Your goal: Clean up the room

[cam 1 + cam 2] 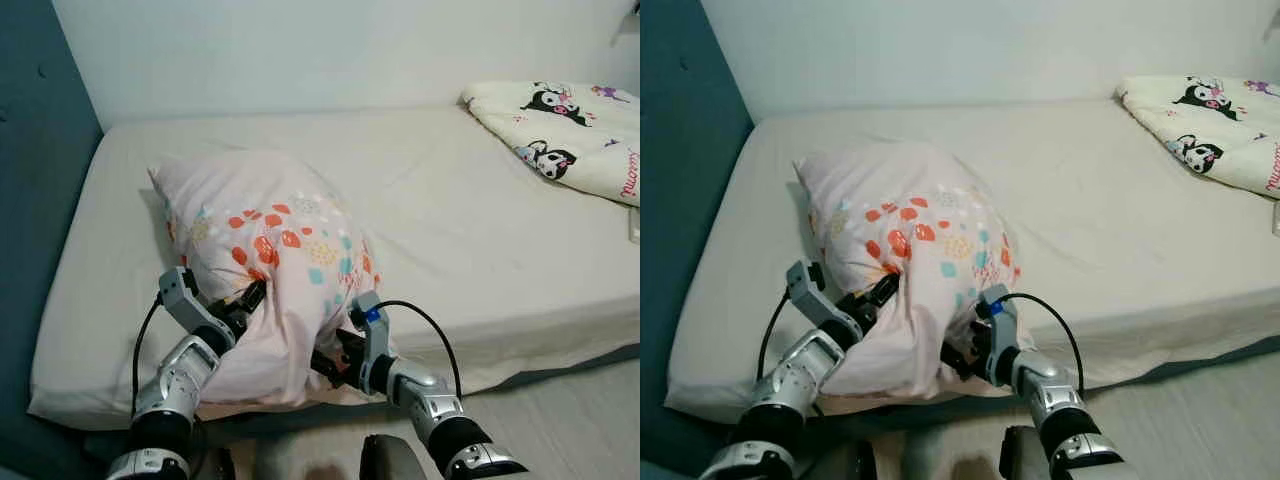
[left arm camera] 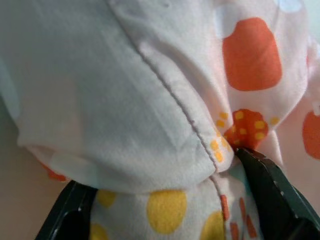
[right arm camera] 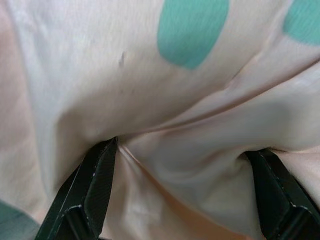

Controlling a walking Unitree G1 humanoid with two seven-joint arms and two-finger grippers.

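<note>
A pink pillow (image 1: 270, 250) with orange, teal and yellow spots stands tilted on the near edge of the bed (image 1: 480, 230). My left gripper (image 1: 250, 297) presses into its lower left side. My right gripper (image 1: 335, 360) touches its lower right corner from underneath. In the left wrist view the spotted fabric (image 2: 165, 125) bunches between the two black fingers (image 2: 270, 190). The right wrist view has pink cloth (image 3: 180, 125) creased between that gripper's fingers (image 3: 95, 185). Both grippers are wide open on the pillow.
A white quilt (image 1: 570, 130) with cartoon prints lies folded at the bed's far right. A teal padded headboard (image 1: 40, 200) runs along the left. A white wall is behind the bed. Pale floor (image 1: 560, 410) lies at the lower right.
</note>
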